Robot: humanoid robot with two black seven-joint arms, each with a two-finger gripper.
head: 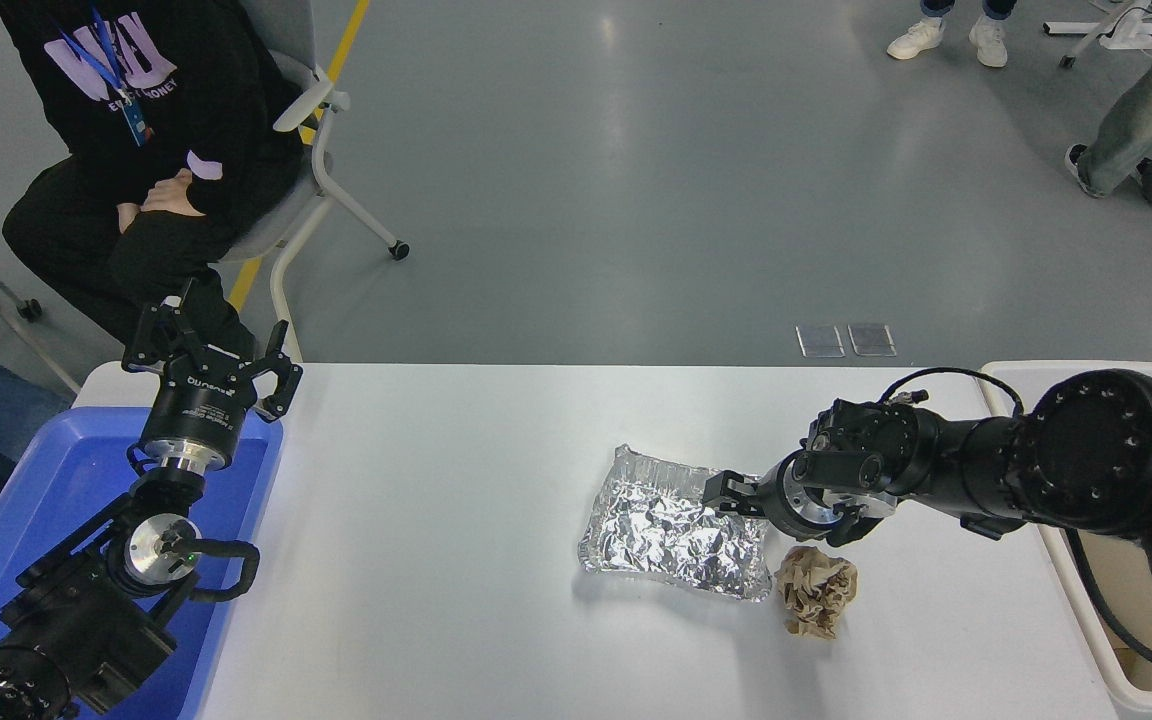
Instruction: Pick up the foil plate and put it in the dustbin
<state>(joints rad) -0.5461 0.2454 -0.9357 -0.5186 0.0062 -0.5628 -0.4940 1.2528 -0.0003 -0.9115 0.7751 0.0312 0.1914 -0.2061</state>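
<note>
- Foil plate [671, 528] lies flat on the table [456, 480], right of centre.
- Right gripper [726, 495] sits at the plate's 2 o'clock corner, over its rim; it is open.
- Paper ball [814, 590] lies at the plate's 4 o'clock.
- Dustbin [1086, 620] stands at 3 o'clock.
- Left gripper [208, 350], fingers spread, is parked at 9 o'clock.

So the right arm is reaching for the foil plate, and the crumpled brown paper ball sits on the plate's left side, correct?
Not quite. The head view shows the right gripper at the foil plate, but the crumpled brown paper ball lies on the table at the plate's right side, by its near right corner, not its left.
</note>
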